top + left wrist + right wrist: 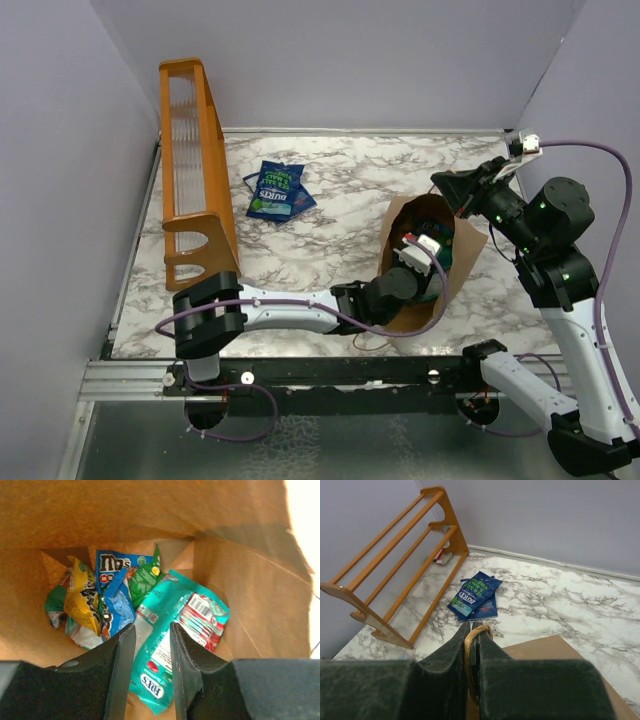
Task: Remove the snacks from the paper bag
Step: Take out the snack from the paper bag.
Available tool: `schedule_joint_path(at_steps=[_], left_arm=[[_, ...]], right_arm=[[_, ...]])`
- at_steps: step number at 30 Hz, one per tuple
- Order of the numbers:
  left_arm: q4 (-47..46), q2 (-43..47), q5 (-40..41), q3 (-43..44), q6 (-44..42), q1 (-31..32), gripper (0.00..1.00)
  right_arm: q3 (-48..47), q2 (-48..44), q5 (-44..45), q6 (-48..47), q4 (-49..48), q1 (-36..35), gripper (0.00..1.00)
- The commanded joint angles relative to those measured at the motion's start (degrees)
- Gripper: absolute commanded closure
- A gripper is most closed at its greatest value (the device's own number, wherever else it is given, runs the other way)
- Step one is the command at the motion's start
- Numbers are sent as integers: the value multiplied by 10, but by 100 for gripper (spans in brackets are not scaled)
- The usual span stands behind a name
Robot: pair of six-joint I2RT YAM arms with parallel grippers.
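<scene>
The brown paper bag [462, 262] stands on the marble table, mouth up. My left gripper [152, 630] is inside it, open, its fingers above a teal Fox's pouch [172, 652] without gripping it. Behind it lie a blue M&M's packet [116, 565], a green packet [145, 580], a yellow packet [82, 600] and another blue one [119, 607]. My right gripper [476, 630] is shut on the bag's twisted cord handle [479, 631], holding the bag's far side. Two blue packets [278, 190] lie out on the table, also in the right wrist view [475, 594].
An orange wooden rack [195, 165] stands along the table's left side, also in the right wrist view [395, 575]. Grey walls close the table at the back and sides. The left arm's body [290, 312] stretches across the table's near edge.
</scene>
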State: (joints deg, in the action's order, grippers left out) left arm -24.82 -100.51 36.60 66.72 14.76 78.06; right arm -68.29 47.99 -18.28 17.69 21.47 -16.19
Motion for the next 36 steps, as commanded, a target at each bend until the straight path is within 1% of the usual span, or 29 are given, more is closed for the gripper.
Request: schedule_joint_path(at_steps=[1, 3, 6, 8, 14, 16, 19, 22, 28, 31, 35, 36], left_arm=[[-9, -7, -32, 5, 32, -31, 64], [9, -19, -38, 21, 17, -38, 64], [20, -41, -28, 40, -21, -43, 58], [30, -55, -37, 52, -33, -50, 58], [49, -81, -43, 75, -55, -69, 50], [54, -89, -33, 84, -68, -72, 45], [72, -104, -21, 105, -82, -75, 32], [71, -112, -28, 106, -89, -81, 25], [87, -142, -40, 137, -91, -98, 25], [98, -161, -53, 155, -89, -110, 30], [106, -181, -62, 173, -90, -119, 34], [109, -185, -66, 178, -90, -120, 38]], right_arm=[[-11, -16, -13, -4, -37, -2, 94], [-13, -14, -14, -3, -37, -2, 94], [-14, -11, -15, -2, -38, -2, 94], [-12, -11, -16, -1, -38, -2, 94], [-11, -13, -12, -3, -31, -2, 94], [-8, -16, -11, -4, -35, -2, 94], [-16, -9, -13, -6, -30, -2, 94], [-18, -5, -11, -11, -29, -2, 94], [-18, -7, -6, -16, -26, -2, 94], [-13, -9, -4, -18, -25, -2, 93], [-10, -9, -3, -20, -18, -2, 94], [-10, -10, -2, -20, -16, -2, 94]])
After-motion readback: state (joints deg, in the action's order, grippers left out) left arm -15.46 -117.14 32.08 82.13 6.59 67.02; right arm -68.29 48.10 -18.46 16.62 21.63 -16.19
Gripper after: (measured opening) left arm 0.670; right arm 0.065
